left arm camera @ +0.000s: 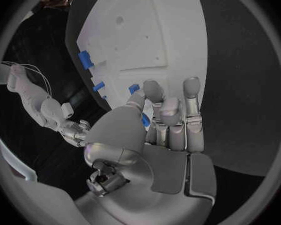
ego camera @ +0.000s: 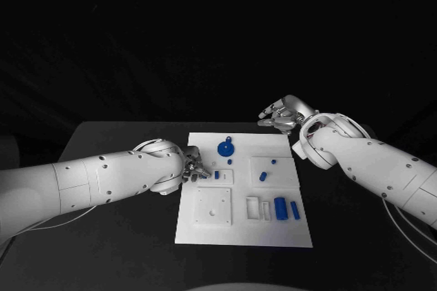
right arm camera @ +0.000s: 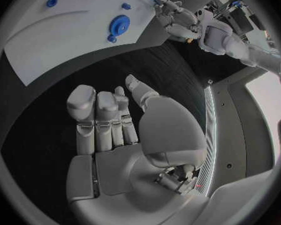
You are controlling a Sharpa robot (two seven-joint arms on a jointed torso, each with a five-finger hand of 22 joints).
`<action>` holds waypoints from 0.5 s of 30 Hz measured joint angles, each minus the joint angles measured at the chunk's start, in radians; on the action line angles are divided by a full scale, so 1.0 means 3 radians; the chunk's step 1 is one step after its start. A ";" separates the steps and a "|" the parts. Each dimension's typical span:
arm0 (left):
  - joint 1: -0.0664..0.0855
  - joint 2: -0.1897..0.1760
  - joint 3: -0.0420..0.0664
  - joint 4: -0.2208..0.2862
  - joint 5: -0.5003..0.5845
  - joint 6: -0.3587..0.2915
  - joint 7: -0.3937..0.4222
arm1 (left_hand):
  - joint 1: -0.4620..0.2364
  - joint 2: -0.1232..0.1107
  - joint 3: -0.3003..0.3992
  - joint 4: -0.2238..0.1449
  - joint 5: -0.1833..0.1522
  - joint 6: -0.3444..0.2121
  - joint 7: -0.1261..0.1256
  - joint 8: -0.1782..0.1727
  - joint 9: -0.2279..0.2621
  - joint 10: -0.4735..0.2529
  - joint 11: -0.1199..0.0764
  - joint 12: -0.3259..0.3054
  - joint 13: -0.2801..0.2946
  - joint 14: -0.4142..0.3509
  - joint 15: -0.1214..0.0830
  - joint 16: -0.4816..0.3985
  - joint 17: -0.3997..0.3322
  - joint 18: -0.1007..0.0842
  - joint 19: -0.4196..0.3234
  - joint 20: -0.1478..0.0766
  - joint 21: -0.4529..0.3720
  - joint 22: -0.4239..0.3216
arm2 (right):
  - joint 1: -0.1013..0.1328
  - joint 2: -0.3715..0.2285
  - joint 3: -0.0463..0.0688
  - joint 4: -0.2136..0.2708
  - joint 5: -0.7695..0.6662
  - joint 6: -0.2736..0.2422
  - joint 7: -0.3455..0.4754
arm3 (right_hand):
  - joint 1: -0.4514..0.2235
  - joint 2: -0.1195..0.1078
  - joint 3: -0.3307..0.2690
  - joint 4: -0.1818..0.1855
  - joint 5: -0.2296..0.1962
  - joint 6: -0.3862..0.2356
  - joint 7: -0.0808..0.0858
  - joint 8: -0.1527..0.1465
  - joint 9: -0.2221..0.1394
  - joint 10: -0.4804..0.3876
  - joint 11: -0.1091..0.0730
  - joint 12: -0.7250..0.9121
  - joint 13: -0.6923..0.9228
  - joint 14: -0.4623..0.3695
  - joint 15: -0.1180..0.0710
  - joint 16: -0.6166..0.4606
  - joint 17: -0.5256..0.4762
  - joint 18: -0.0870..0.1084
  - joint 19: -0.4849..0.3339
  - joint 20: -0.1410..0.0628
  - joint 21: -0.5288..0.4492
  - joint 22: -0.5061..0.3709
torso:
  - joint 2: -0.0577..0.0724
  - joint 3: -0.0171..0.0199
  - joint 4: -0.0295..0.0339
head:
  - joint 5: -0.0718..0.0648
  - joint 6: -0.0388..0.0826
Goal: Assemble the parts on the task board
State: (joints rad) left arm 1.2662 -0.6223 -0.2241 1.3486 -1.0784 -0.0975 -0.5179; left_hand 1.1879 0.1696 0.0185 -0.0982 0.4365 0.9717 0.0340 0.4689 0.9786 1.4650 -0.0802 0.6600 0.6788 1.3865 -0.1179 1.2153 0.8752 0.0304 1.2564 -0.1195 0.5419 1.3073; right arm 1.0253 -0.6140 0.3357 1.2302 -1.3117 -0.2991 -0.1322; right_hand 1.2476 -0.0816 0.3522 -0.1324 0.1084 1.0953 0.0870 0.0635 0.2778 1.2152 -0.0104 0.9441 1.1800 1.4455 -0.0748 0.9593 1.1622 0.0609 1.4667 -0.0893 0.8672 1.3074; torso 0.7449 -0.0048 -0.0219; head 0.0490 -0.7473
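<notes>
Your board lies flat in the middle of the table, between the two robot hands. On it you see a round blue part with a small knob near the far edge, a tiny blue piece just in front of it, a short blue peg toward the right robot hand's side, and two upright blue blocks side by side in the near right slots, next to a white block. A square white plate sits near your left robot hand's side.

Your left robot hand rests at the board's left edge, over a small raised square holding a blue part. In the left wrist view its fingers curl together above the board with a blue part just beside the thumb; you cannot tell whether it is actually pinched.

Your right robot hand hangs beyond the board's far right corner, over bare table, apart from every part. In the right wrist view its fingers lie straight and close together, thumb apart, holding nothing.
</notes>
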 measured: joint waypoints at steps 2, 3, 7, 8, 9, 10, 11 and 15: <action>-0.0001 0.0002 0.0000 0.0000 -0.0007 0.0000 -0.0001 | -0.0001 -0.0001 0.0000 0.0000 0.0000 0.0000 0.0000 0.0015 0.0020 0.0000 0.0000 0.0013 -0.0009 0.0008 -0.0008 0.0000 0.0013 0.0000 0.0000 0.0000 0.0000 0.0000 | 0.0000 0.0000 0.0000 0.0000 0.0000 0.0000 0.0000 | 0.0000 0.0000 0.0000 0.0000 0.0000 0.0000 0.0000 0.0000 0.0000 0.0000 0.0000 0.0000 0.0000 0.0000 0.0000 0.0000 0.0000 0.0000 0.0000 0.0000 0.0000 0.0000 | 0.0000 0.0000 0.0000 | -0.0001 0.0000; -0.0002 0.0003 0.0000 0.0000 -0.0011 -0.0001 -0.0003 | -0.0006 -0.0006 0.0000 0.0000 0.0000 0.0000 0.0000 0.0016 0.0027 0.0000 0.0000 0.0013 -0.0012 0.0012 -0.0012 0.0000 0.0017 0.0000 0.0000 0.0000 0.0000 0.0000 | -0.0001 0.0001 0.0000 0.0000 0.0000 0.0000 0.0000 | 0.0000 0.0000 0.0000 0.0000 0.0000 0.0000 0.0000 0.0000 0.0000 0.0000 0.0000 0.0000 0.0000 0.0000 0.0000 0.0000 0.0000 0.0000 0.0000 0.0000 0.0000 0.0000 | 0.0000 0.0000 0.0000 | -0.0002 -0.0001; -0.0003 0.0006 0.0000 0.0002 -0.0025 -0.0003 -0.0005 | -0.0014 -0.0014 0.0000 0.0000 0.0000 0.0001 0.0001 0.0024 0.0042 0.0000 0.0000 0.0013 -0.0013 0.0012 -0.0012 0.0000 0.0018 0.0000 0.0000 0.0000 0.0000 0.0000 | -0.0002 0.0002 0.0000 0.0000 0.0000 0.0001 0.0000 | 0.0000 0.0000 0.0000 0.0000 0.0000 0.0000 0.0000 0.0000 0.0000 0.0000 0.0000 0.0000 0.0000 0.0000 0.0000 0.0000 0.0000 0.0000 0.0000 0.0000 0.0000 0.0000 | 0.0000 -0.0001 0.0001 | -0.0007 -0.0001; -0.0004 0.0006 0.0000 0.0002 -0.0028 -0.0003 -0.0005 | -0.0018 -0.0018 -0.0001 0.0001 0.0000 0.0001 0.0001 0.0025 0.0042 0.0000 0.0000 0.0014 -0.0017 0.0013 -0.0011 0.0000 0.0023 0.0000 0.0000 0.0000 0.0000 0.0000 | -0.0002 0.0002 0.0000 0.0000 0.0000 0.0001 0.0000 | 0.0000 0.0000 0.0000 0.0000 0.0000 0.0000 0.0000 0.0000 0.0000 0.0000 0.0000 0.0000 0.0000 0.0000 0.0000 0.0000 0.0000 0.0000 0.0000 0.0000 0.0000 0.0000 | 0.0000 -0.0001 0.0001 | -0.0008 -0.0001; -0.0004 0.0007 0.0000 0.0003 -0.0031 -0.0003 -0.0006 | -0.0018 -0.0018 -0.0005 0.0005 0.0000 0.0001 0.0001 0.0026 0.0043 0.0000 0.0000 0.0026 -0.0018 0.0024 0.0000 0.0000 0.0028 0.0000 0.0000 0.0000 0.0000 0.0000 | -0.0002 0.0002 0.0000 0.0000 0.0000 0.0001 0.0000 | 0.0000 0.0000 0.0000 0.0000 0.0000 0.0000 0.0000 0.0000 0.0000 0.0000 0.0000 0.0000 0.0000 0.0000 0.0000 0.0000 0.0000 0.0000 0.0000 0.0000 0.0000 0.0000 | 0.0000 -0.0001 0.0002 | -0.0009 -0.0001; -0.0005 0.0007 0.0000 0.0003 -0.0035 -0.0004 -0.0006 | -0.0019 -0.0019 -0.0011 0.0010 0.0000 0.0002 0.0002 0.0028 0.0045 0.0000 0.0000 0.0026 -0.0019 0.0024 0.0000 0.0000 0.0030 0.0000 0.0000 0.0000 0.0000 0.0000 | -0.0002 0.0001 0.0000 0.0000 0.0000 0.0001 0.0000 | 0.0000 0.0000 0.0000 0.0000 0.0000 0.0000 0.0000 0.0000 0.0000 0.0000 0.0000 0.0000 0.0000 0.0000 0.0000 0.0000 0.0000 0.0000 0.0000 0.0000 0.0000 0.0000 | 0.0000 -0.0001 0.0002 | -0.0009 -0.0001; -0.0005 0.0008 0.0000 0.0003 -0.0037 -0.0004 -0.0007 | -0.0013 -0.0031 -0.0014 0.0013 0.0000 0.0006 0.0006 0.0028 0.0048 0.0000 0.0000 0.0026 -0.0022 0.0024 0.0000 0.0000 0.0030 0.0000 0.0000 0.0000 0.0000 0.0001 | -0.0002 0.0001 0.0000 0.0000 0.0000 0.0001 0.0000 | 0.0000 0.0000 0.0000 0.0000 0.0000 0.0000 0.0000 0.0000 0.0000 0.0000 0.0000 0.0000 0.0000 0.0000 0.0000 0.0000 0.0000 0.0000 0.0000 0.0000 0.0000 0.0000 | 0.0000 -0.0001 0.0003 | -0.0009 -0.0001; -0.0006 0.0010 0.0000 0.0002 -0.0047 -0.0005 -0.0009 | -0.0014 -0.0040 -0.0039 0.0038 -0.0026 0.0006 0.0006 0.0035 0.0054 0.0000 0.0000 0.0026 -0.0032 0.0024 0.0000 0.0000 0.0028 0.0000 0.0000 0.0000 0.0000 0.0003 | -0.0003 0.0001 0.0000 0.0000 0.0000 0.0002 0.0000 | 0.0000 0.0000 0.0000 0.0000 0.0000 0.0000 0.0000 0.0000 0.0001 0.0000 0.0000 0.0000 0.0000 0.0000 0.0000 0.0000 -0.0001 0.0000 0.0000 0.0000 0.0000 0.0000 | 0.0000 -0.0001 0.0003 | -0.0009 0.0000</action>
State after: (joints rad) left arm 1.2644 -0.6193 -0.2242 1.3491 -1.0923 -0.0989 -0.5206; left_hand 1.1838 0.1576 0.0068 -0.0869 0.4288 0.9736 0.0358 0.4793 0.9949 1.4651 -0.0801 0.6677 0.6692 1.3936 -0.1181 1.2152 0.8837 0.0304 1.2563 -0.1196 0.5419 1.3081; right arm 1.0245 -0.6136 0.3357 1.2302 -1.3117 -0.2986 -0.1322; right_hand 1.2476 -0.0816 0.3522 -0.1324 0.1084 1.0953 0.0871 0.0635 0.2781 1.2152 -0.0104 0.9441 1.1799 1.4455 -0.0748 0.9593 1.1621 0.0609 1.4667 -0.0893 0.8672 1.3074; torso 0.7448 -0.0052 -0.0209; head 0.0462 -0.7473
